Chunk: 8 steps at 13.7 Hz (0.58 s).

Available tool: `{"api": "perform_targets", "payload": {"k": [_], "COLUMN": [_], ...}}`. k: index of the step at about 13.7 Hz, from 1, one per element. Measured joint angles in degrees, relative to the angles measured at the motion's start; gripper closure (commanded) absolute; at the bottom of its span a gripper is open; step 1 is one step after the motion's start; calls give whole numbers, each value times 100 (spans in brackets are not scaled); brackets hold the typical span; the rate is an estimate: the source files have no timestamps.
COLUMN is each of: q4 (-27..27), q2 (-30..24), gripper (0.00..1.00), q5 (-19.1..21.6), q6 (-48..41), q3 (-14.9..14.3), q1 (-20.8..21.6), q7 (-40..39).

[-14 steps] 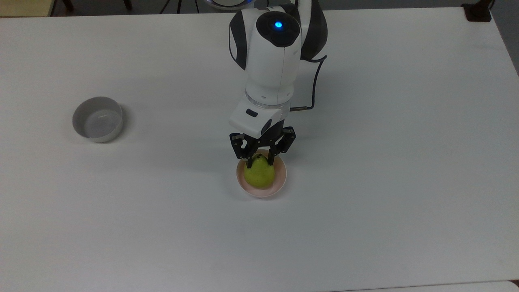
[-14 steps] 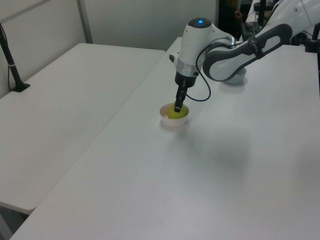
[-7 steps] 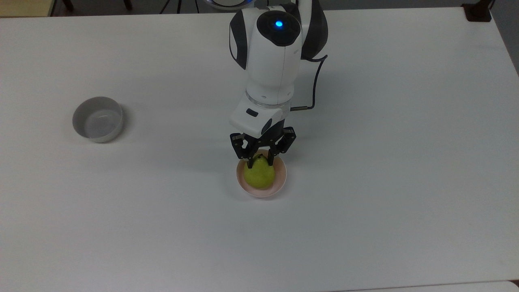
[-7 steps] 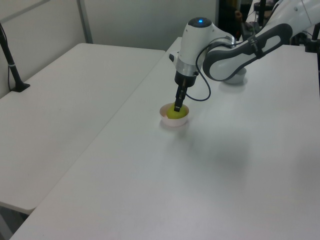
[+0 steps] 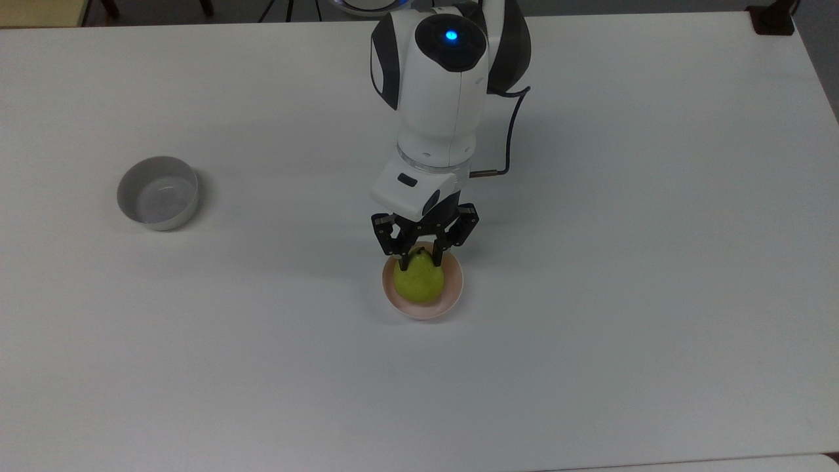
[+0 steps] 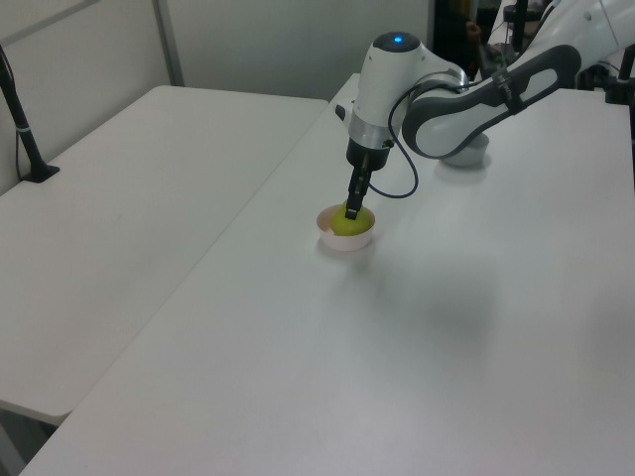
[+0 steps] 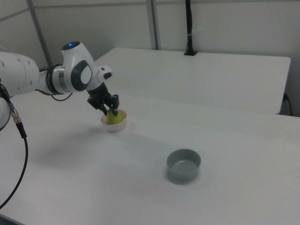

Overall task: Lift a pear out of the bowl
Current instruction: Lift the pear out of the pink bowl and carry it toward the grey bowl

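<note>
A yellow-green pear (image 5: pixel 419 283) stands upright in the small pale pink bowl (image 5: pixel 455 288) near the middle of the white table. My gripper (image 5: pixel 420 260) reaches down from above, its two black fingers pressed against either side of the pear's narrow upper part, shut on it. The pear's wide base still sits inside the bowl. In the left view the gripper (image 6: pixel 352 210) stands over the pear (image 6: pixel 347 225) and the bowl (image 6: pixel 344 241). The right view shows the same grasp: gripper (image 7: pixel 110 111), pear (image 7: pixel 113 118), bowl (image 7: pixel 116 126).
A grey-white bowl (image 5: pixel 157 193) stands apart at the top view's left, and it shows in the right view as the grey bowl (image 7: pixel 183 165), nearer the camera. A second white table (image 6: pixel 119 198) adjoins, with a black post (image 6: pixel 25 129) on it.
The arm's wrist has hardly moved. The fingers stay on the pear's upper part, and the pear stays in the bowl.
</note>
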Motion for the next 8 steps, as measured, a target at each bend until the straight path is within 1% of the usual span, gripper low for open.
{"api": "perform_targets", "payload": {"k": [8], "q4": [41], "q2": [-452], "gripper": [75], "q5": [0], "q6": [-498], "q3": [-10], "q1": [-15], "q7": [23]}}
